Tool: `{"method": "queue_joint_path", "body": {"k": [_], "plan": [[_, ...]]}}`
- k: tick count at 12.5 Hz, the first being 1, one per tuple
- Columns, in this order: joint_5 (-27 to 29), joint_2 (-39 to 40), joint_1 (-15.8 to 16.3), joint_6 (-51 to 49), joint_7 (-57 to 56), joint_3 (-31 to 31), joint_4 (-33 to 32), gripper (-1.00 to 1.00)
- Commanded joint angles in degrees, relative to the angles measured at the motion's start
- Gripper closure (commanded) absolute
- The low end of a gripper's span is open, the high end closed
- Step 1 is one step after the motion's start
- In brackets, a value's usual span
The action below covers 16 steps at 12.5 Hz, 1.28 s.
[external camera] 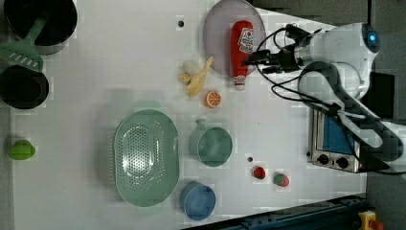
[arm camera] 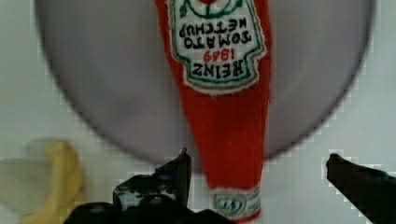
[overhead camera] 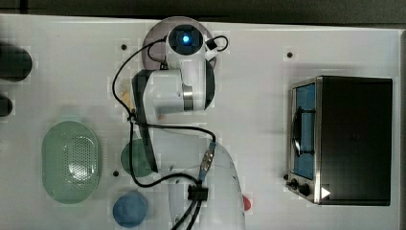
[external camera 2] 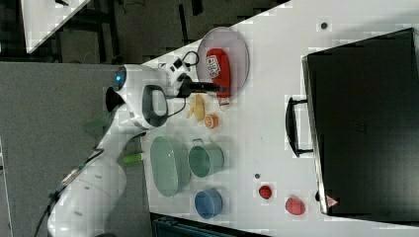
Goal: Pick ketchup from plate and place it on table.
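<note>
The ketchup [arm camera: 219, 93] lies flat on the plate [arm camera: 93, 84], its body across the disc and its neck and white cap reaching past the rim onto the table [arm camera: 299, 186]. In the wrist view the gripper [arm camera: 257, 177] hangs over that neck end with its fingers apart: one dark fingertip [arm camera: 180, 168] sits just beside the neck on one side, the other well clear on the far side, neither touching the bottle. In the left view the gripper [external camera: 253, 60] is at the plate's [external camera: 218, 28] right edge, just beside the lower half of the ketchup [external camera: 241, 50]. There the bottle's long axis runs up and down the left view, base toward the top, cap toward the bottom and off the rim, label facing up. In the right view the ketchup [external camera 2: 218, 69] likewise lies lengthwise on the plate [external camera 2: 237, 49], cap toward the banana [external camera 2: 197, 108] and orange slice [external camera 2: 211, 120] on the table [external camera 2: 276, 74].
</note>
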Motion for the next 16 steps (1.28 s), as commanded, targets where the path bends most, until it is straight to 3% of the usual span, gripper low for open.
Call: {"method": "queue_joint_path", "body": {"k": [1,9,10,13,16], "plan": [[-2.5,1.9,0.4,4.2,-3.8,0.9,3.2,-1.0],[-6.0,8.9,0.7,12.8,-3.8,0.7,6.0,-1.0],[-6.0,9.2,0.9,13.1,-3.7,0.7,6.1,-0.91],[-6.0,9.0,0.9,13.2,-3.7,0.6,6.5,-0.21],[-6.0,8.6,0.9,13.2,-3.7,0.7,7.5,-0.21]]}}
